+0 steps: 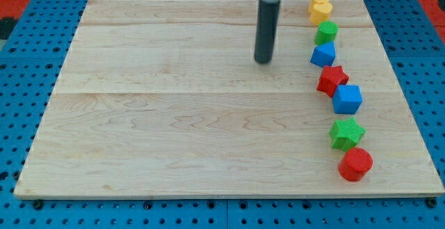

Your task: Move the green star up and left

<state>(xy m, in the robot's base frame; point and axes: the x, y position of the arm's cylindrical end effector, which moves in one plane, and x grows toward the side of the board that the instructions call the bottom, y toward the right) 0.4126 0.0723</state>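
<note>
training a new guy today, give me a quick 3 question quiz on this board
1. True or false: my tip touches the green star.
2. Which block sits just below the green star, toward the view's bottom? A) red cylinder B) blue cube C) red star
3. Fill in: the blocks line the view's ____ side of the wooden board.

Key: 1 false, the tip stands apart, up and left of it; 2 A; 3 right.

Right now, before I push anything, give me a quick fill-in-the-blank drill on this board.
1. The green star touches the ____ cylinder just below it.
2. My tip stands to the view's ____ of the block column.
3. The red star sits between two ____ blocks.

Missing words: red; left; blue
</note>
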